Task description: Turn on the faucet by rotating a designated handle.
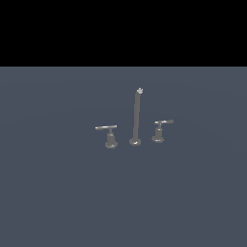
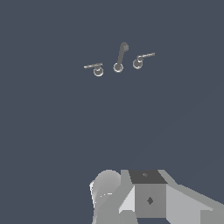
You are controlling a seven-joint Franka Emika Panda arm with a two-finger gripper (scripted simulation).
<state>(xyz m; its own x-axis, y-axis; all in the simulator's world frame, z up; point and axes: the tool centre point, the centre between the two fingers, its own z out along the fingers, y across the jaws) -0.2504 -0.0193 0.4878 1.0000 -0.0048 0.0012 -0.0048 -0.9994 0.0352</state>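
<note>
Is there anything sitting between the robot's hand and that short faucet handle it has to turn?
Nothing visible. In the wrist view only bare grey floor lies between the end effector and the handle; the spout stands beside it.

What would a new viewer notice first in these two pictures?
First, the tall thin spout standing upright mid-scene on the plain grey floor. Low beside it are two handles: the T-bar handle on the exterior view's left, and the handle with the short rounded lever on its right. The wrist view shows the end effector far from them.
</note>
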